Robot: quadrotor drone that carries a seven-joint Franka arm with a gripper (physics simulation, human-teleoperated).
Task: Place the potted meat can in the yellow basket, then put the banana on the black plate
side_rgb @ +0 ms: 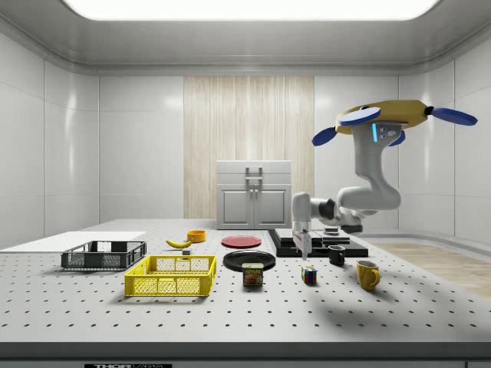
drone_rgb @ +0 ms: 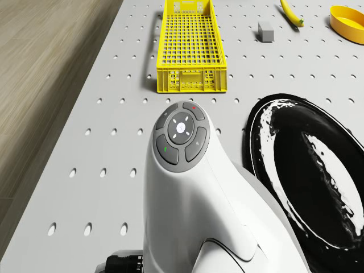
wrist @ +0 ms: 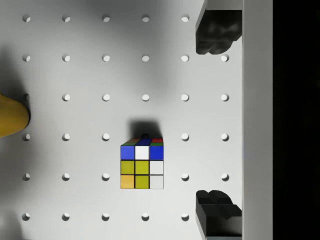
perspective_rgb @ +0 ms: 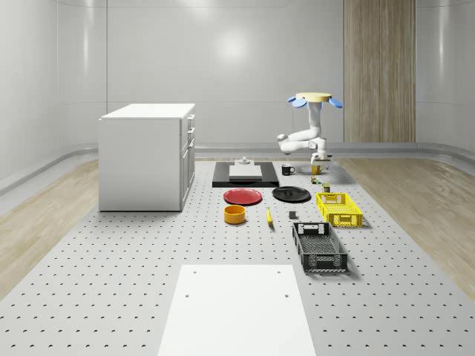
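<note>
hovering drone point(side_rgb: 395, 116) — end effector point(side_rgb: 305, 256) wide open, empty, over cube point(wrist: 142, 166); can point(side_rgb: 253, 274) reads spam.

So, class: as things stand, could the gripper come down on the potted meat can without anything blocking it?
Probably yes, after a sideways shift. The gripper hangs open above the Rubik's cube, while the potted meat can stands apart beside it, with nothing over its top.

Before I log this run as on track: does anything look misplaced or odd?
One thing: the open two-finger gripper hangs above the multicoloured puzzle cube, not the blue potted meat can, which stands upright apart, beside the yellow mesh basket. The drone hovers above the table. Nothing looks spilled or tipped.
</note>
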